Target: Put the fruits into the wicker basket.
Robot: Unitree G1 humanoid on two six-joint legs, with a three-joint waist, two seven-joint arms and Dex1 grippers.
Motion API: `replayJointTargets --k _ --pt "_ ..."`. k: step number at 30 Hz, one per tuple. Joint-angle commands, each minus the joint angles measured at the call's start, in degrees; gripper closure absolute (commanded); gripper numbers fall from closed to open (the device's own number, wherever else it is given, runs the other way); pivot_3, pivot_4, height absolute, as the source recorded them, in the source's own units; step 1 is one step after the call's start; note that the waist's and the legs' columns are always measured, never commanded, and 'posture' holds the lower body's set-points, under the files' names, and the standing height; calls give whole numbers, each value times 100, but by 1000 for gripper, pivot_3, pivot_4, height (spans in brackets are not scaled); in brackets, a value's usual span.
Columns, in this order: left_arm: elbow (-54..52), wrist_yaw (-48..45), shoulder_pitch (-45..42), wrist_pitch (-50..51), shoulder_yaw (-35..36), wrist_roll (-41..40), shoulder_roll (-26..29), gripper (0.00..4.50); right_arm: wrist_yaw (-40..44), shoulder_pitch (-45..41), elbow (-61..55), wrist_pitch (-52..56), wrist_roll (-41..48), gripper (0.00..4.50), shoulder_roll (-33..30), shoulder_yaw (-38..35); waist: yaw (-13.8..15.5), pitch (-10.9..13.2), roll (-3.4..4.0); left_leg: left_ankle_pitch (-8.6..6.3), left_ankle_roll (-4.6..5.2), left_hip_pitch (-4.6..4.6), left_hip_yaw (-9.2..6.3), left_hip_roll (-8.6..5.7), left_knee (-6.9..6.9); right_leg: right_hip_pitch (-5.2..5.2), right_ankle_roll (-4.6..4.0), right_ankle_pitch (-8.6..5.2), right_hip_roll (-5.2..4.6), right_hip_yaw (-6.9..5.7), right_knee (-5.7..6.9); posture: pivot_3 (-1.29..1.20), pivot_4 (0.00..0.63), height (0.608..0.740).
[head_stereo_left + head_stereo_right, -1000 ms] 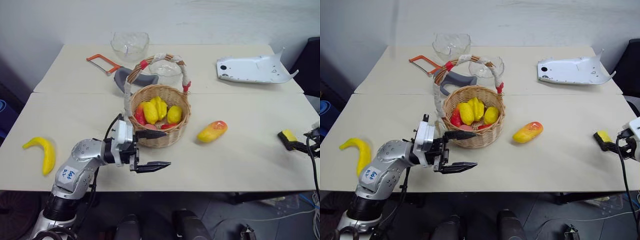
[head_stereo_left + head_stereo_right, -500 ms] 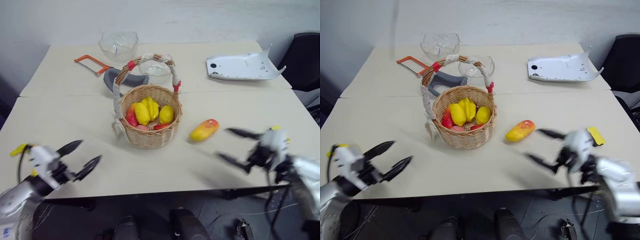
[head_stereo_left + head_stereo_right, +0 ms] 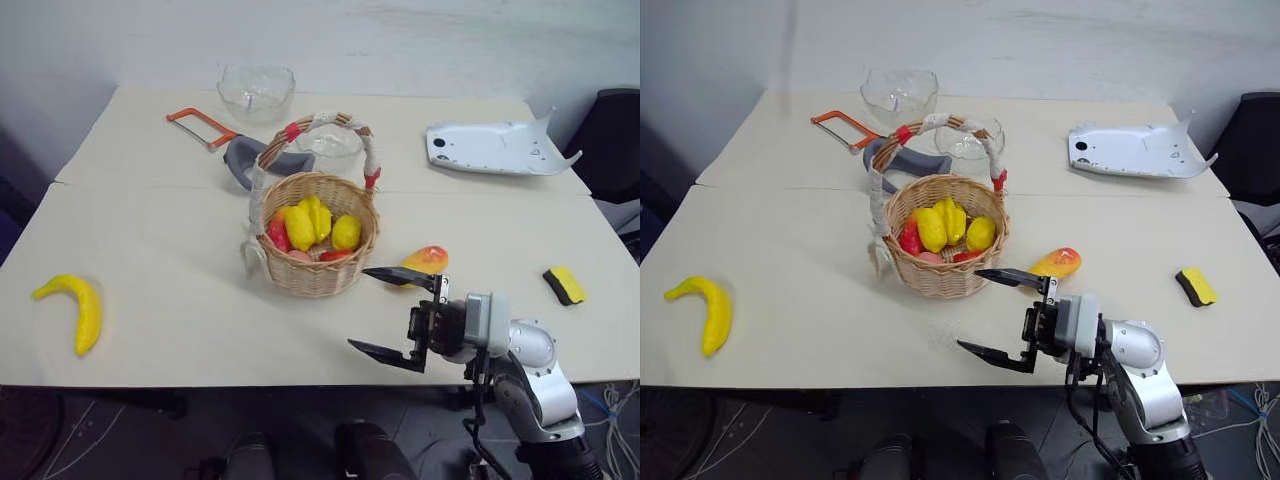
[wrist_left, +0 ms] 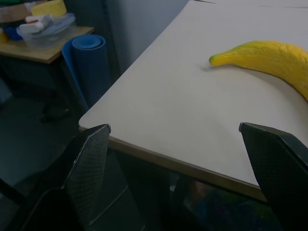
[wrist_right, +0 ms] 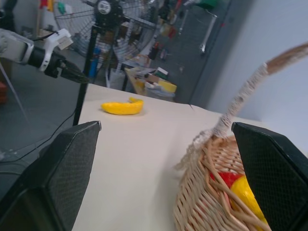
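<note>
Two claws spread — right claw (image 3: 395,312) beside wicker basket (image 3: 318,262) | left claw (image 4: 178,159) near banana (image 4: 269,55)

A rough woven wicker basket (image 3: 318,240), clear glossy glass bowl (image 3: 257,92) and matt smooth table (image 3: 180,270) are seen.

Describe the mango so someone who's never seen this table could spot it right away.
Start at the wicker basket with the tall white-wrapped handle in the middle of the table. The mango lies on the tabletop beside the basket, toward the yellow-and-black sponge. It is an oval orange-yellow fruit with a red blush, the only loose fruit on that side.
</note>
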Motion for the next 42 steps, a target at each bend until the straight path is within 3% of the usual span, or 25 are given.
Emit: replayJointTargets --k 1,5,9,11,17,27,30,35,39,42 --pt "-898 -40 -4 528 -196 -451 358 0 49 -45 179 -195 -26 40 -5 20 9 -1 -1 1 -11 -1 -9 1 -3 2 -8 -4 -2 -8 1 0 150 740" --pt "-1513 348 -282 1603 -617 -874 788 0 55 -191 362 -268 -72 40 31 88 -27 -3 1 10 -22 0 -18 4 -7 11 -27 -11 -8 -26 5 0 150 740" --pt "-1632 903 -564 2489 -1328 -417 1309 0 -5 -307 471 -348 -197 40 72 168 -61 -1 30 25 5 0 -9 3 -15 6 -1 4 -8 -33 5 0 150 740" --pt "-1531 1383 -869 2869 -1420 -356 1351 0 -113 -326 481 -358 -256 40 110 181 -67 2 38 24 2 -1 -3 7 -22 -5 -2 3 -2 -41 10 0 150 740" --pt "-1273 1629 -1321 3582 -1599 -330 1377 0 -354 -233 398 -292 -308 40 94 130 -44 4 41 20 -13 -1 -2 27 -18 -15 -2 2 16 -57 19 0 150 740" --pt "-829 1296 -1711 3691 -1909 44 1623 3145 -552 -207 206 -360 -410 0 -10 182 -29 4 41 33 -11 6 -4 7 -5 -9 -4 1 -4 -56 42 0 150 740" --pt "-785 531 -1678 3032 -1790 42 1703 3979 -612 -126 142 -377 -424 0 -80 65 -27 4 42 34 -12 4 -6 8 -10 -13 -7 0 -4 -58 42 0 150 740" --pt "-532 -1969 -1058 1635 -1356 86 2494 4024 -591 51 20 -459 -244 0 -556 -543 -52 4 40 32 -17 -2 -3 12 -15 -18 -17 -6 -5 -60 33 0 150 740" --pt "-1550 -4000 -59 2128 -1418 -504 3346 4024 -636 549 112 -473 -224 0 -909 -1177 -44 8 55 27 -22 -2 -5 14 -31 -18 -33 -14 -12 -65 17 0 150 740" --pt "-2765 -4660 190 2516 -1821 -1134 3695 4024 -697 926 276 -589 -314 0 -1045 -1585 3 16 73 17 -14 -9 -10 11 -38 -10 -38 -17 -18 -70 -8 0 150 740"
